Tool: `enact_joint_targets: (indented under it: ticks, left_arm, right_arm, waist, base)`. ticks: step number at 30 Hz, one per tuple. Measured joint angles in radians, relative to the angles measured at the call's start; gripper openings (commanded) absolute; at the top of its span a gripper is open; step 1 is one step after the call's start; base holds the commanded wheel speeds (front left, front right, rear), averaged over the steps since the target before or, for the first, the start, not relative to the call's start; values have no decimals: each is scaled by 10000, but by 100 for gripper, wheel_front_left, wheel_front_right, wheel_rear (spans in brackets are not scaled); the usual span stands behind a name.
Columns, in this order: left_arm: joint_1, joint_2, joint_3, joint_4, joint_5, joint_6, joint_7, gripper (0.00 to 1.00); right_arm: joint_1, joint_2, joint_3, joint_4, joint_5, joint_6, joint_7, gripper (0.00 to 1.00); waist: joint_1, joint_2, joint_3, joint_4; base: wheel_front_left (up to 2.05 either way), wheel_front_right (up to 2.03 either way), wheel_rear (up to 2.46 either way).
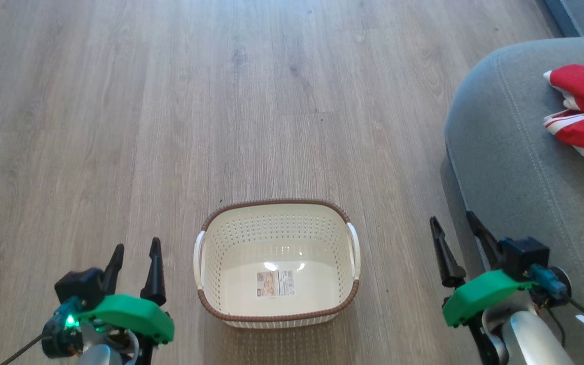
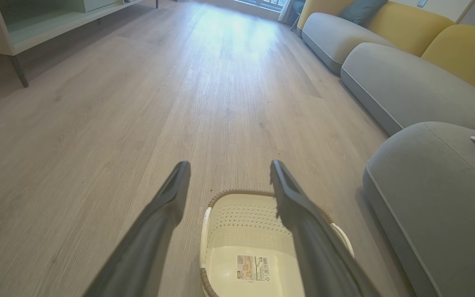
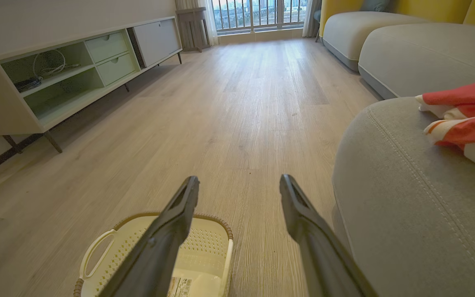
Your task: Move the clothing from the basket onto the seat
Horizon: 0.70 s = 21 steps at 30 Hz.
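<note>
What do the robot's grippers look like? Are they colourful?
Partly! Each gripper, left gripper and right gripper, has two long, dark, pointed fingers on a black block with a bright green plastic cover behind it. The left one shows a small glowing green light, teal connectors carry dark cables, and the forearms are pale silver-white.

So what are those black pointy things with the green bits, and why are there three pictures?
They are a robot's two hands, called grippers. The top picture is from a camera on its head: left gripper and right gripper, both open, holding nothing. The other two pictures come from cameras on each wrist, looking along the fingers. On the wooden floor sits a cream basket, with just a sticker inside. The red and white clothing lies on the grey seat at the right.
</note>
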Motion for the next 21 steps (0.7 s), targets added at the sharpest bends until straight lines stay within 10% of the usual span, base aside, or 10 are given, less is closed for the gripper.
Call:
enact_joint_targets:
  ticks: [13, 14, 21]
  left_arm:
    - [20, -157, 385, -31, 533, -288, 0, 100]
    - [17, -165, 384, -71, 554, -326, 8, 0]
    - [402, -219, 351, 485, 178, -328, 207, 0]
  right_arm:
    - [110, 303, -265, 148, -412, 0, 0, 100]
    - [109, 313, -341, 111, -428, 0, 0, 0]
    - [544, 316, -370, 637, -15, 0, 174, 0]
  waist:
    - [0, -1, -71, 22]
    - [1, -1, -49, 10]
    - [1, 0, -62, 25]
  base:
    - [0, 0, 0]
    - [0, 0, 0]
    - [0, 0, 0]
